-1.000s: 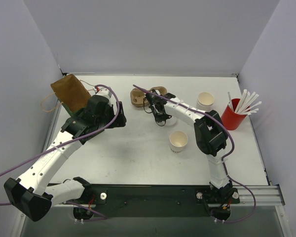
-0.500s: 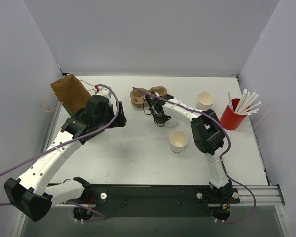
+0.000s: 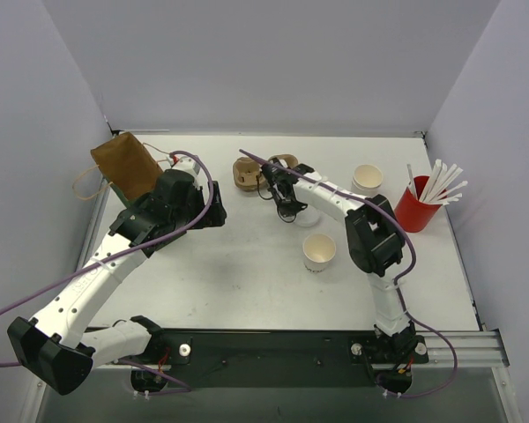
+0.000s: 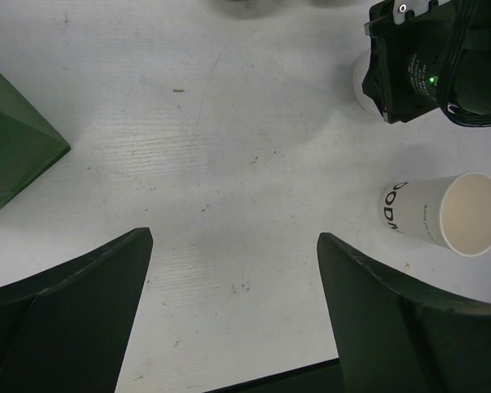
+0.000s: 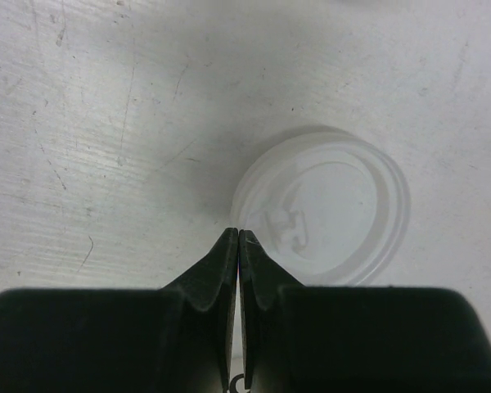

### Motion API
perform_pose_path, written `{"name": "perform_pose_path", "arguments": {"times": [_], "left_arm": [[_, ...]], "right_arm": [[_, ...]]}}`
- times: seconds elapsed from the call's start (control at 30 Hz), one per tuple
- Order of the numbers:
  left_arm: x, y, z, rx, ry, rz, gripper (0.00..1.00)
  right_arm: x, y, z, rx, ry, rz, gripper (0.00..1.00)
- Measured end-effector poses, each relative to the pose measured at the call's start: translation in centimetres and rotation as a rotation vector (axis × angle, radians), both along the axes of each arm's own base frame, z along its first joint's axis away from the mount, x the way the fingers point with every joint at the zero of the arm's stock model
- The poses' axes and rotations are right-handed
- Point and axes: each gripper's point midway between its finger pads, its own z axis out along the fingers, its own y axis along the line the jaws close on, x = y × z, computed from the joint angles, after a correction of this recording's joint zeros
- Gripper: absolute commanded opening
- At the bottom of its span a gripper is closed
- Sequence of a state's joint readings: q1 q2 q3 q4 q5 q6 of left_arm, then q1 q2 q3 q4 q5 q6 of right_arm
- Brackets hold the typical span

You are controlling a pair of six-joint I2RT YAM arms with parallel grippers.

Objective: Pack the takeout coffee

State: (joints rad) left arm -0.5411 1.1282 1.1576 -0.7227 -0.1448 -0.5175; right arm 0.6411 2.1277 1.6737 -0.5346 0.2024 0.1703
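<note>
Resting at the edge of a white plastic lid (image 5: 327, 209), the right pincer (image 5: 239, 239) has its jaws fully together, tips at the rim. Can't tell if the rim is actually caught between them. The left pincer (image 4: 233, 239) hangs wide over bare worktop (image 3: 247, 273), holding nothing.

Both takeout cups stand upright and uncapped on the worktop. The near paper cup (image 3: 319, 251) is close to the right pincer, toward the arm bases. The far paper cup (image 3: 367, 179) is beside the red cup of straws (image 3: 414, 210). Neither sits in the pulp carrier (image 3: 247, 174) at the back.

The step looks like picking up the lid. To do it well: bite the raised rim, not the flat, then lift slowly and keep it level, since thin plastic likely flexes and slips.

The lid is round, glossy and translucent, with a moulded sip tab. Cups are matte paper, tan inside. The carrier is rough brown pulp, and the worktop is scuffed white.
</note>
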Motion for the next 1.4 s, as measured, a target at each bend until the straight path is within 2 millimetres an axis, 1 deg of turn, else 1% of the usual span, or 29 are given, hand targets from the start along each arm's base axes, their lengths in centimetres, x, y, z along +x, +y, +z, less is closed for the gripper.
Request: {"name": "perform_pose_path", "arguments": {"times": [0.23, 0.4, 0.57, 0.7, 0.83, 1.0, 1.1, 1.23, 1.3, 1.4], "left_arm": [[0.0, -0.1, 0.0, -0.004, 0.003, -0.004, 0.93], [-0.1, -0.2, -0.1, -0.006, 0.006, -0.008, 0.93], [-0.2, -0.3, -0.4, -0.009, 0.010, -0.013, 0.93], [-0.2, -0.8, -1.1, -0.027, 0.017, -0.033, 0.93], [-0.3, -1.4, -1.5, -0.051, 0.024, -0.056, 0.93], [0.1, -2.7, -1.0, -0.111, 0.000, -0.082, 0.93], [0.3, -3.7, -0.9, -0.160, -0.015, -0.113, 0.94], [0.3, -5.3, -0.8, -0.243, -0.023, -0.163, 0.95], [0.4, -6.2, -0.2, -0.294, -0.040, -0.191, 0.95], [0.5, -7.5, 1.1, -0.366, -0.079, -0.236, 0.95]], "right_arm": [[0.3, -0.3, 1.4, 0.016, -0.021, -0.010, 0.00], [0.5, -0.4, 1.5, 0.021, -0.024, -0.019, 0.00], [0.5, -0.6, 1.7, 0.020, -0.021, -0.029, 0.00], [0.6, -0.6, 2.6, 0.028, -0.031, -0.034, 0.00], [0.7, -0.7, 5.2, 0.065, -0.067, -0.046, 0.00], [1.4, -0.5, 9.8, 0.156, -0.135, -0.070, 0.00], [1.4, -0.3, 12.1, 0.228, -0.153, -0.084, 0.00], [0.4, 0.4, 15.1, 0.381, -0.131, -0.097, 0.00], [-0.2, 0.5, 16.6, 0.455, -0.117, -0.101, 0.00], [-1.4, 0.9, 19.5, 0.584, -0.102, -0.098, 0.00]]}}
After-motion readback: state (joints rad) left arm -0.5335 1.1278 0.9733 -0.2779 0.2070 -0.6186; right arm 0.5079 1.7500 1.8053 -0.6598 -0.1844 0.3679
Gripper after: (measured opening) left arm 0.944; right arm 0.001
